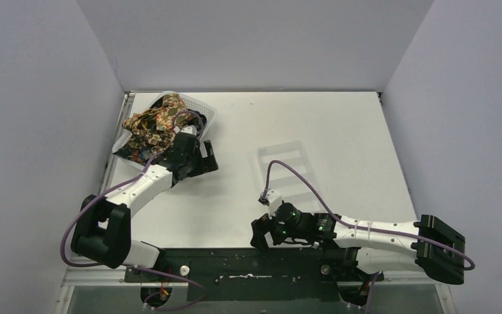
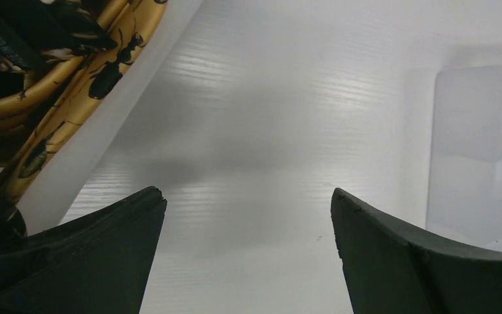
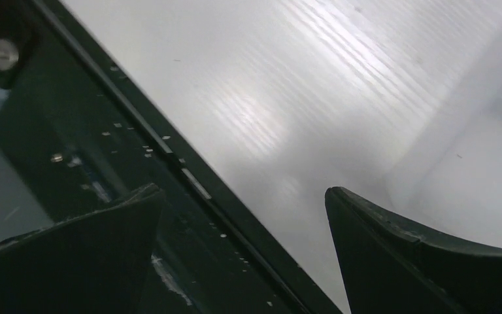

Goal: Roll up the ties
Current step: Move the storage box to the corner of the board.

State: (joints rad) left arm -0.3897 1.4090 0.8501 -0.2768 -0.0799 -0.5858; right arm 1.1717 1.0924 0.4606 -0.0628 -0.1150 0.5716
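Several printed ties (image 1: 153, 124) lie heaped in a white plastic basket (image 1: 204, 108) at the table's far left. A yellow tie with dark insect prints (image 2: 46, 104) shows at the left of the left wrist view, inside the basket wall (image 2: 98, 144). My left gripper (image 1: 204, 160) is open and empty, just right of the basket, over bare table. In its own view (image 2: 248, 203) nothing lies between the fingers. My right gripper (image 1: 261, 237) is open and empty, low at the table's near edge; in its own view (image 3: 242, 203) it hangs over the black rail.
A clear plastic compartment tray (image 1: 286, 163) lies on the white table in the middle, also seen in the left wrist view (image 2: 477, 144). A black mounting rail (image 1: 248, 261) runs along the near edge. Grey walls enclose the table on three sides.
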